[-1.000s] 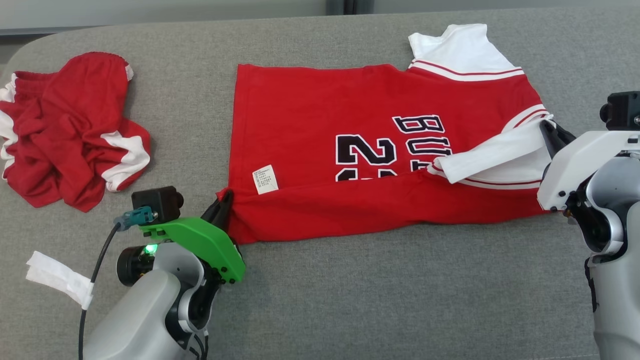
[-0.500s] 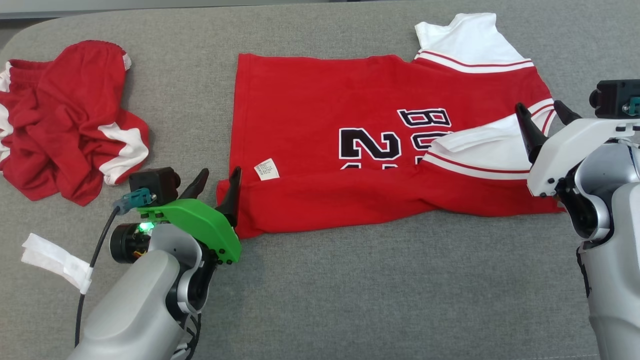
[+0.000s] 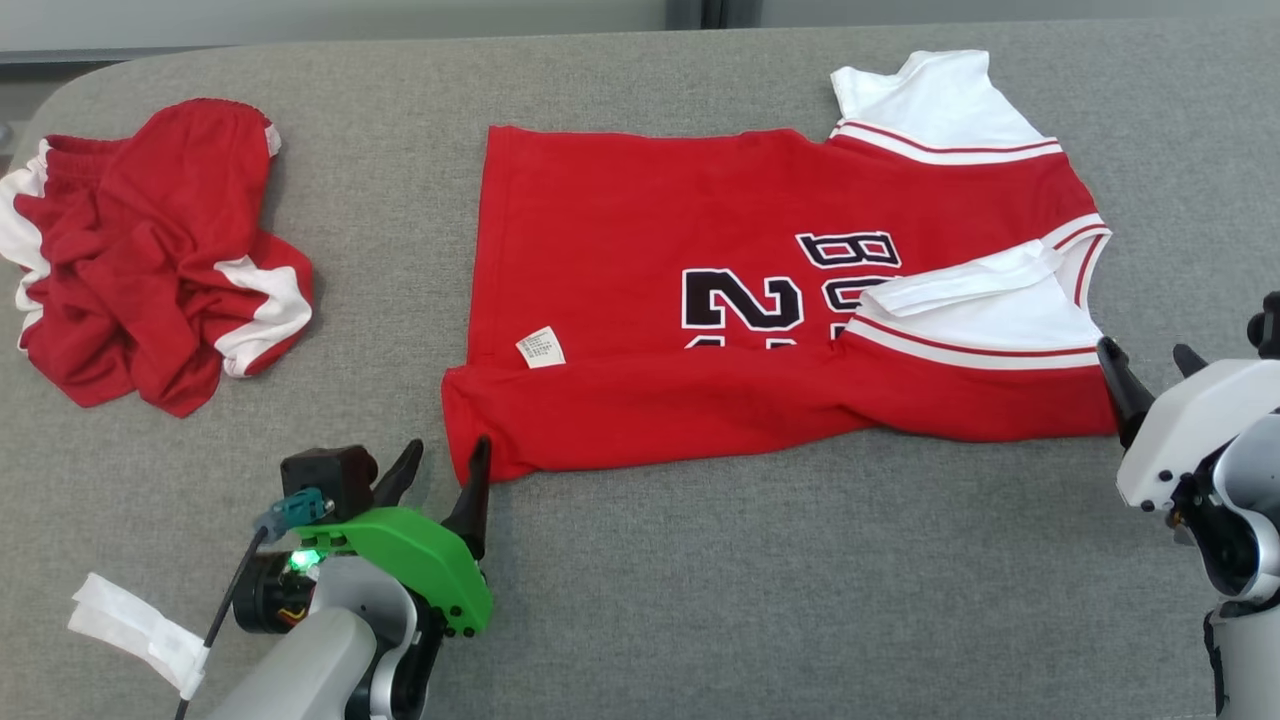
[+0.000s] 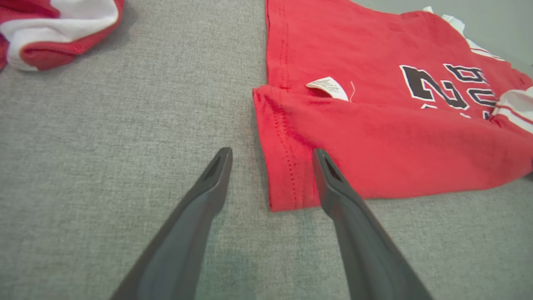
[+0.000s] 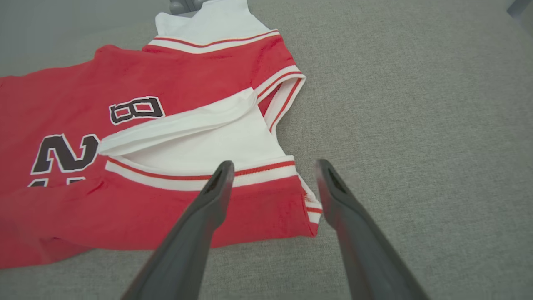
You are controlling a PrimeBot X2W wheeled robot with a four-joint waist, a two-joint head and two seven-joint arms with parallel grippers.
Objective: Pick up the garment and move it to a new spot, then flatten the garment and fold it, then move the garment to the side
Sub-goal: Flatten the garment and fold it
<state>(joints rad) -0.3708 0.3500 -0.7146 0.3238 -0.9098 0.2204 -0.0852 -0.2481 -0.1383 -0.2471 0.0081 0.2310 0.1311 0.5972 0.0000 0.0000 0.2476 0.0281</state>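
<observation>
Grey fabric [image 3: 750,580], one jersey [image 3: 640,240], one crumpled heap [image 3: 140,270], left claw [image 3: 450,450], right claw [image 3: 1145,350], both spread

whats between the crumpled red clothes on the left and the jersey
Nothing: in the head view the stretch between the crumpled red clothes and the jersey is bare grey cushion.

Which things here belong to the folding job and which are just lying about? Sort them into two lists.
Job: flat red jersey with white sleeves and black lettering; open left gripper with green housing; open right gripper with white housing.
Lying about: crumpled red-and-white garment at the left; white folded strip by the left arm.
</observation>
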